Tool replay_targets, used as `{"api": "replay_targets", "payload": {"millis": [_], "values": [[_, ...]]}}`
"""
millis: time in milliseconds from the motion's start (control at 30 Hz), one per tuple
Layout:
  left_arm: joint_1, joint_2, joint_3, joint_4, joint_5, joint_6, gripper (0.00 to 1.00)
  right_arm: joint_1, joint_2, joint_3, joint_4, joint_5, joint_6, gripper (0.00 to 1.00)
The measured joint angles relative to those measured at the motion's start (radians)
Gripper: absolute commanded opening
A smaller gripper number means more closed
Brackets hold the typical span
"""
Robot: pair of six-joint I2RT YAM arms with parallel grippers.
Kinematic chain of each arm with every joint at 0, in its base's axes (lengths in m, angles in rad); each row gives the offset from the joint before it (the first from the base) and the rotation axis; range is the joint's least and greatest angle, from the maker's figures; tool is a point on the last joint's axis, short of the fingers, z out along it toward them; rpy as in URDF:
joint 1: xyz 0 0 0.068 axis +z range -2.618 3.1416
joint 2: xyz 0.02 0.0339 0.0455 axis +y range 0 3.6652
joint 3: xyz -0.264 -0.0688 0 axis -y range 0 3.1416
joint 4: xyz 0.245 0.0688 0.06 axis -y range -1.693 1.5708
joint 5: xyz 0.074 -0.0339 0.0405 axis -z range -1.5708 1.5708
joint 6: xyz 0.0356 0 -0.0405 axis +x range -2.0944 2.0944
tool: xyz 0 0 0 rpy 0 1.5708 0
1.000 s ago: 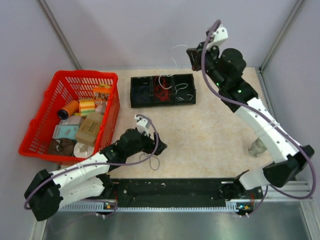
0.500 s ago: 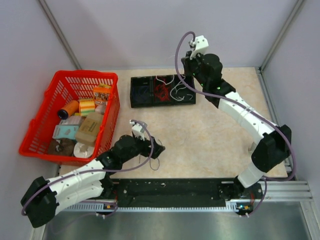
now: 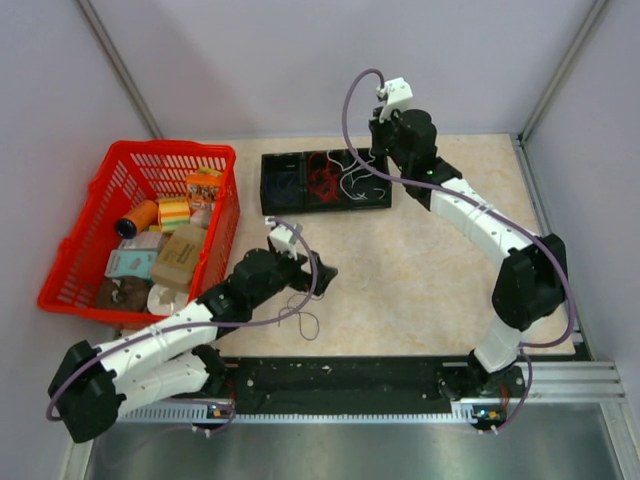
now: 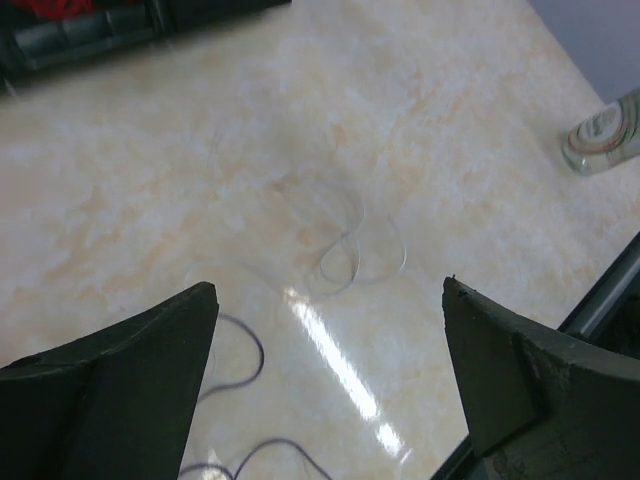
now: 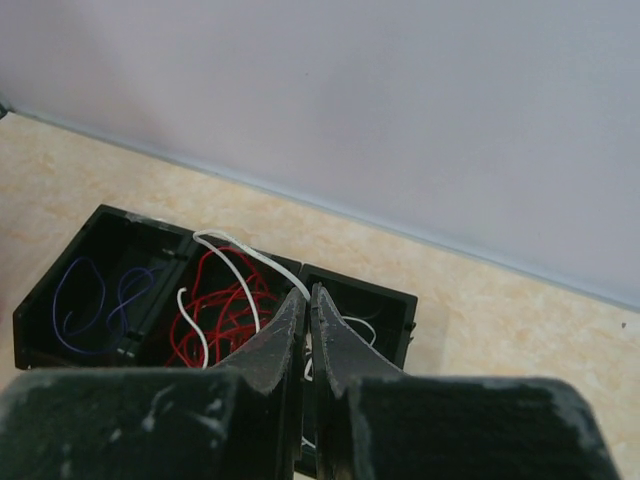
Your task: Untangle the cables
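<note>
The cables are partly sorted in a black three-compartment tray (image 3: 325, 181): blue wires (image 5: 90, 295) on the left, red wires (image 5: 225, 305) in the middle, white wires (image 5: 362, 325) on the right. My right gripper (image 3: 372, 152) hovers over the tray, shut on a white wire (image 5: 240, 250) that arches out over the red compartment. My left gripper (image 3: 325, 272) is open and empty, low over the table. Below it lie a dark blue wire (image 4: 240, 350) and a faint pale loop (image 4: 350, 255). The dark wire also shows in the top view (image 3: 306, 321).
A red basket (image 3: 75, 260) full of small packages stands at the left. A small clear bottle (image 4: 603, 132) stands at the right. A black rail (image 3: 340, 385) runs along the near edge. Grey walls close in the back and sides.
My right gripper has come down with the white wire, from high at the back to just over the tray. My left gripper has shifted slightly away from the near edge.
</note>
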Motion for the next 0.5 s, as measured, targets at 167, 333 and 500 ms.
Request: {"api": "replay_targets", "payload": {"millis": [167,333,500], "values": [[0.032,0.151,0.261,-0.002,-0.02,0.087,0.97,-0.028,0.0,0.028,-0.018,-0.006,0.007,0.0],[0.09,0.25,0.402,0.0,-0.019,0.119,0.97,-0.042,0.0,0.053,-0.02,-0.01,0.007,0.0],[0.139,0.264,0.435,-0.024,-0.014,0.13,0.97,-0.06,0.001,0.074,-0.04,-0.026,0.009,0.0]]}}
